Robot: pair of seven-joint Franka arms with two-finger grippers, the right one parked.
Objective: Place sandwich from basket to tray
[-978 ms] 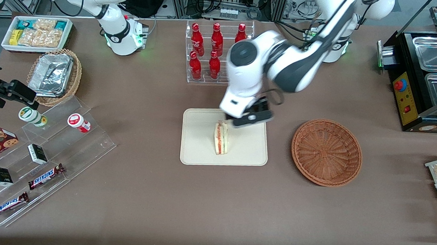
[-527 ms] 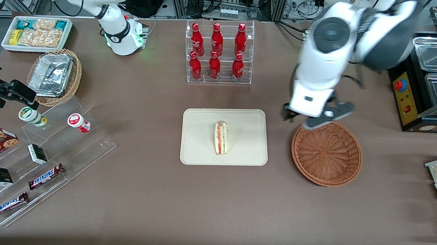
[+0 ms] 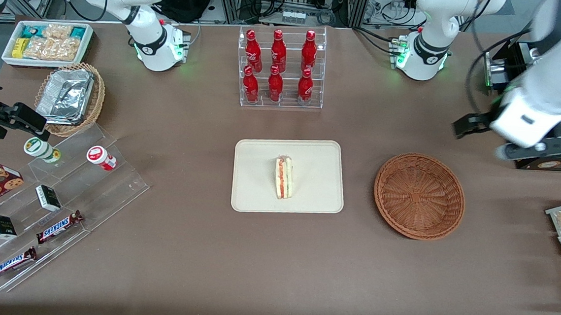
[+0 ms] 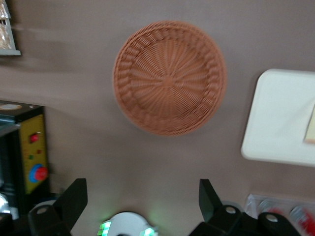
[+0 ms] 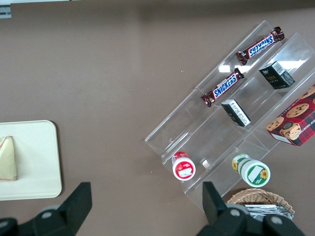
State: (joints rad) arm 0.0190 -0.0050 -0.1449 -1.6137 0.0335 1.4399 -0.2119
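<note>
Front view shows the sandwich (image 3: 283, 178) standing on edge mid-tray (image 3: 314, 199), basket (image 3: 419, 196) empty. Fingers apart and holding nothing, the hand (image 3: 504, 138) hangs high toward the working arm's end. Likely risk: sandwich toppling if jolted.

Even overhead lighting, soft shadows.
Gripper (image 3: 482, 137) motion-blurred high at working arm's end; basket (image 4: 170, 77) slightly soft; glare on acrylic shelf (image 5: 231, 66).
</note>
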